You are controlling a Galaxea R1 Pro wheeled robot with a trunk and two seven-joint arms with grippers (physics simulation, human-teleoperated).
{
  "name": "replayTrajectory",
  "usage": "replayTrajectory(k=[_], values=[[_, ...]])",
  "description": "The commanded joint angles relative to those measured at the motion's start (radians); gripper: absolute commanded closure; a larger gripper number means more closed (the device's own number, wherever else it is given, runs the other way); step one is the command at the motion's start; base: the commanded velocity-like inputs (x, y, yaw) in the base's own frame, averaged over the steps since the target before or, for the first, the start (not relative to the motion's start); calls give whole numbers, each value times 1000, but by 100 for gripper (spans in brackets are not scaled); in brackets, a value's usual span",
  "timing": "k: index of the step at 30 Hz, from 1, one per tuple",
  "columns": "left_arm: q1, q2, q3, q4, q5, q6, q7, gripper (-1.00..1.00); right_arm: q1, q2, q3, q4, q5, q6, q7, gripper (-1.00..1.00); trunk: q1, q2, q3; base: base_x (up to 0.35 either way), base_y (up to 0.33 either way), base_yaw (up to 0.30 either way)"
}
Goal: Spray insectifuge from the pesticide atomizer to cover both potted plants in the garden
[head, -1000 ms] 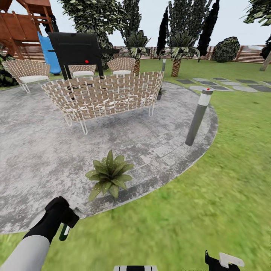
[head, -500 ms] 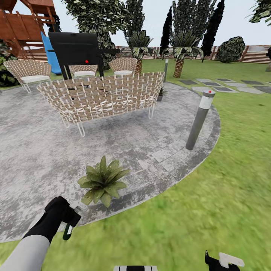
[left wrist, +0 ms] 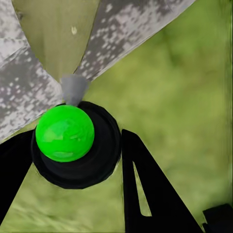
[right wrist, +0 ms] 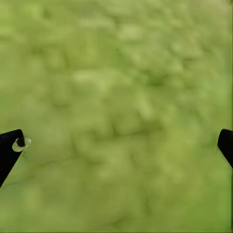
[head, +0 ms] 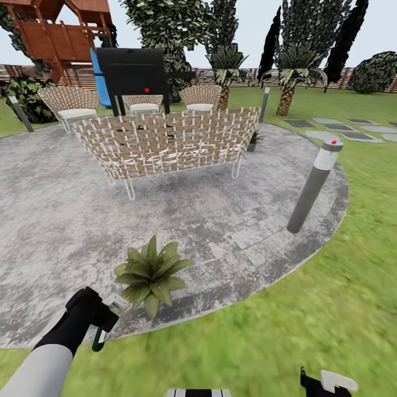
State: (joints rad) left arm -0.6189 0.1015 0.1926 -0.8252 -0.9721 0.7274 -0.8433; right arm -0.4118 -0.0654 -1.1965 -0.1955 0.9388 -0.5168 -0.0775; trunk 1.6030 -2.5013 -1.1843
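Note:
My left gripper point(head: 103, 321) is shut on the pesticide atomizer point(head: 98, 339), whose dark green body hangs below the fingers over the patio's near edge. In the left wrist view the atomizer point(left wrist: 77, 145) is a black round shape with a bright green ball, held between the black fingers point(left wrist: 145, 194). One potted plant point(head: 149, 273), a low green rosette, stands on the grey patio just beyond and right of that gripper. A second potted plant point(head: 254, 138) peeks out behind the sofa's right end. My right gripper point(right wrist: 116, 148) hangs open over the lawn, at the head view's bottom right point(head: 326, 383).
A wicker sofa point(head: 165, 140) stands mid-patio, with a black grill point(head: 135, 71) and wicker chairs point(head: 69, 105) behind it. A grey bollard lamp point(head: 314, 187) stands at the patio's point(head: 231, 220) right rim. Stepping stones point(head: 347, 129), palms and the fence lie further back. Lawn point(head: 309, 309) surrounds the patio.
The whole head view has swung, so the sofa, lamp and trees sit further right in the picture. The left gripper keeps hold of the atomizer, with the near plant beside it.

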Motion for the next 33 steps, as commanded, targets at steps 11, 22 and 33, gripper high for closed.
replayTrajectory(k=[11, 22, 33], values=[[-1, 0, 1, -2, -8, 3, -10, 100, -1, 1, -5, 2, 11, -3, -7, -100, 0, 0, -1, 54, -257, 126], [-2, -4, -11, -1, -8, 2, -11, 100, -1, 1, -5, 2, 11, -3, -6, -100, 0, 0, -1, 29, -185, 270], [-99, 2, -146, 12, -168, 170, -287, 100, -1, -5, -7, -1, 11, -3, -7, -100, 0, 0, -1, 6, -2, 25]])
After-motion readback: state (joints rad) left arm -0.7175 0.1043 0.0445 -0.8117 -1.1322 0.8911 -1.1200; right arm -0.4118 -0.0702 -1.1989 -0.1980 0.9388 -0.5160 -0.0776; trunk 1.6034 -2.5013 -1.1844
